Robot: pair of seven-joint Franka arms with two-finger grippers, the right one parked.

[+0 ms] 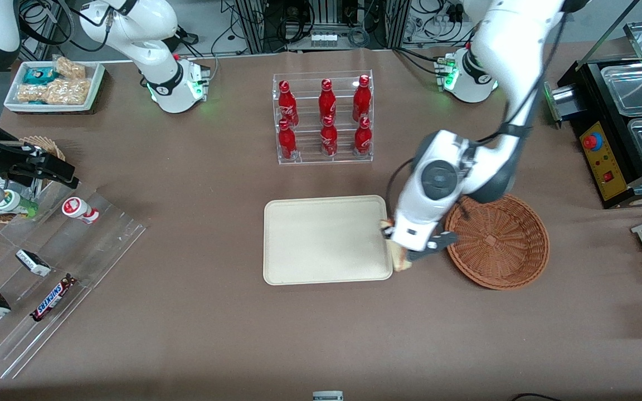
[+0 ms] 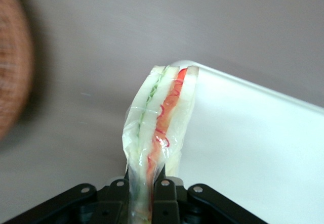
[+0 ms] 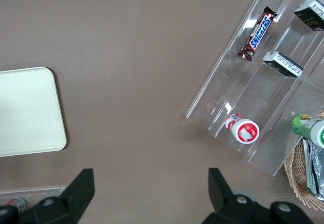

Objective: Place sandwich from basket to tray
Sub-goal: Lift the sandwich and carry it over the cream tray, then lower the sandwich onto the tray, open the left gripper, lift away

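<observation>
One sandwich (image 2: pixel 159 115) clamped in gripper (image 2: pixel 144 191), betw. one basket (image 1: pixel 497 241) & one tray (image 1: pixel 326 239); brown table (image 1: pixel 215 334).

The table (image 1: pixel 198 184), covered in a plain brown surface, is carrying a cream tray (image 1: pixel 321 239) near its middle, with a round wicker basket (image 1: pixel 499 245) lying just beside it toward the working arm's end. A clear rack of red bottles (image 1: pixel 324 118) is standing farther from the front camera than the tray. Toward the parked arm's end, a stepped clear display (image 1: pixel 48 278) is holding snack bars, and a white tray of snack packets (image 1: pixel 53 86) is sitting by the table's corner. The pincer (image 1: pixel 404 248) is hanging over the strip of table between tray and basket, clamped on the sandwich (image 2: pixel 159 118).
</observation>
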